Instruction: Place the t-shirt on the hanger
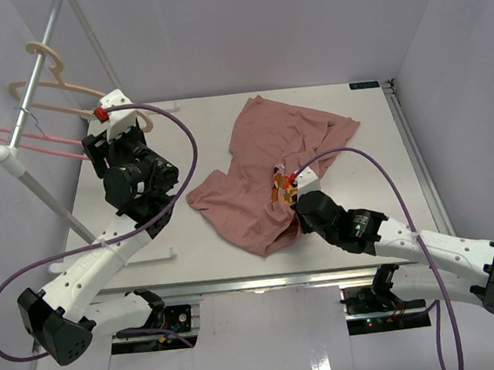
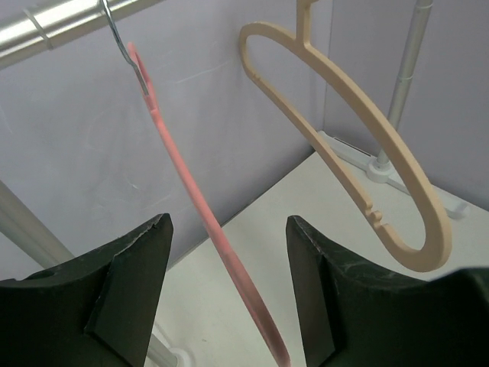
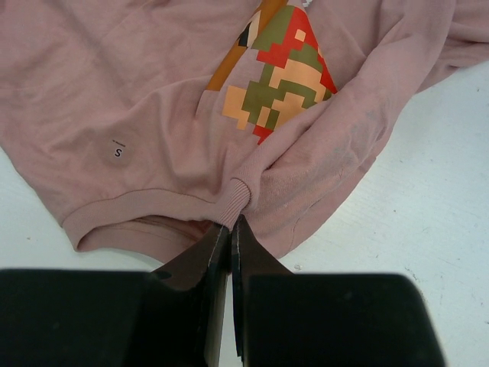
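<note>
The dusty-pink t-shirt (image 1: 271, 161) lies crumpled on the white table (image 1: 378, 181), with a pixel print (image 3: 275, 73) showing. My right gripper (image 1: 294, 203) is shut on its ribbed collar edge (image 3: 238, 197); in the right wrist view the gripper (image 3: 231, 228) has its jaws pressed together on the cloth. The thin pink hanger (image 1: 33, 146) hangs from the rail at far left. My left gripper (image 1: 95, 147) is open, and in the left wrist view the gripper (image 2: 229, 237) has the hanger's arm (image 2: 191, 183) running between its jaws without touching them.
A thicker beige hanger (image 1: 51, 77) hangs on the same metal rail (image 1: 32, 88), just right of the pink one in the left wrist view (image 2: 374, 153). The rack's upright pole (image 2: 405, 76) stands at the table's back left. Purple walls enclose the table.
</note>
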